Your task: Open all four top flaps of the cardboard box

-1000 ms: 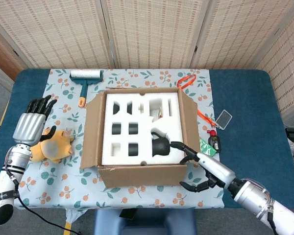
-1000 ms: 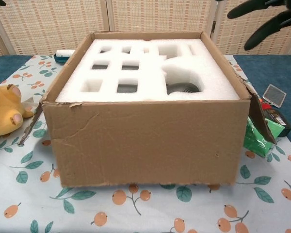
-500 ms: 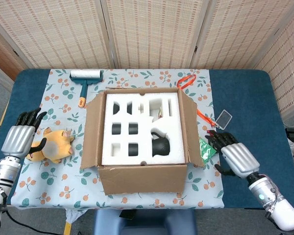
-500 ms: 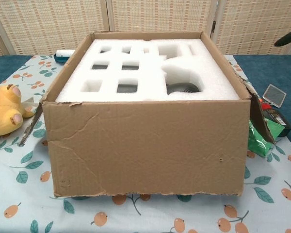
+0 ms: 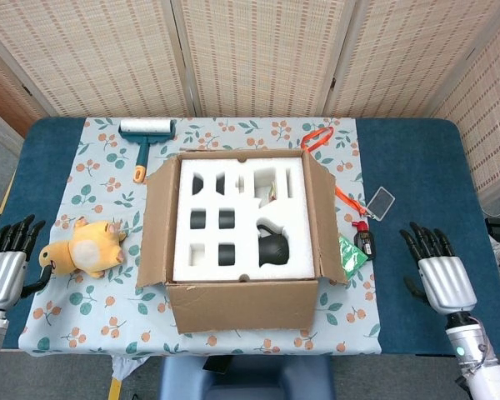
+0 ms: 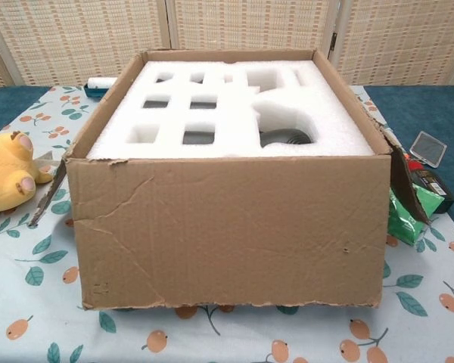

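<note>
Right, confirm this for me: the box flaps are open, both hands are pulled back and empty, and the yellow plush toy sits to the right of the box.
One thing is wrong: the head view shows the yellow plush toy to the left of the cardboard box, not the right. The rest holds: the flaps are folded out, and the left hand and right hand rest apart from the box, holding nothing.

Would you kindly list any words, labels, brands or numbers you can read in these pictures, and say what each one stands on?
No text can be read anywhere.
Cardboard box: plain, no print visible.
Green packet: any print is too blurred to read.
Small black device: too small to read.
Clear card holder: nothing legible.
</note>
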